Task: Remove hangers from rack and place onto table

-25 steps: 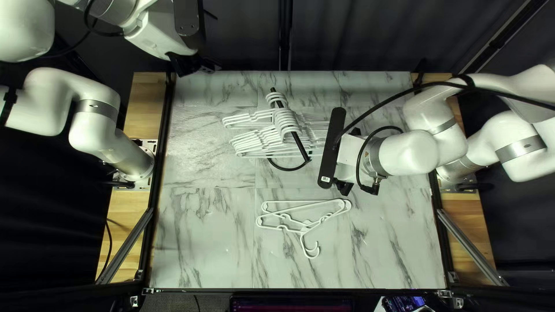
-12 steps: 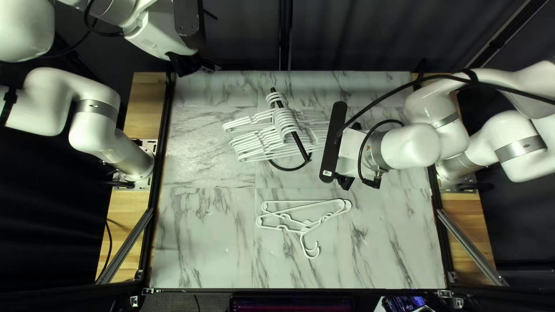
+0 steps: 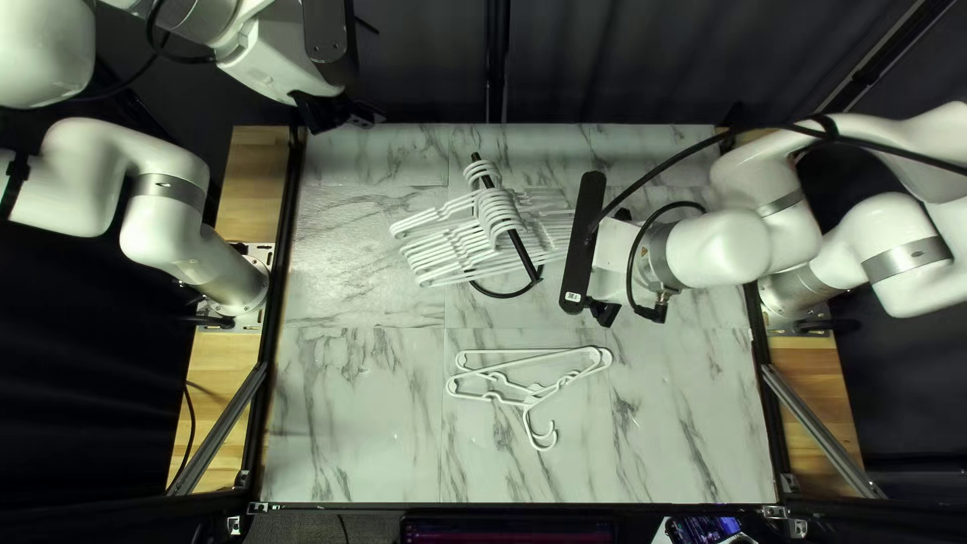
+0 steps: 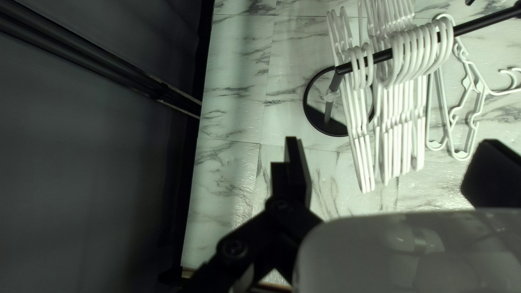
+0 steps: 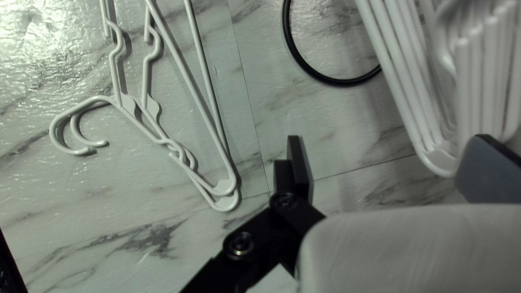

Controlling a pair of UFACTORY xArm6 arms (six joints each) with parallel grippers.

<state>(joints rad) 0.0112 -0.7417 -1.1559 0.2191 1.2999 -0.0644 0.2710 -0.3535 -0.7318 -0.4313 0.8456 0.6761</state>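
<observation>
Left tool (image 3: 337, 113) and right tool (image 3: 604, 313) gape wide, gripping nothing — slim white hangers (image 3: 496, 214) crowd the rack (image 4: 488, 20).

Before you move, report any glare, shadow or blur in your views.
Right wrist view: glare whitens the table beside the loose hangers, which cast soft shadows, and the racked hangers look slightly blurred; left wrist view: the curtain sinks to near-black; top left view: its folds show only dimly.

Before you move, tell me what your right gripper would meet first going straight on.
Probably the hung hangers: their ends show between my right gripper's open jaws, close to one. Depth is unclear; it might pass them and meet the table.
</observation>
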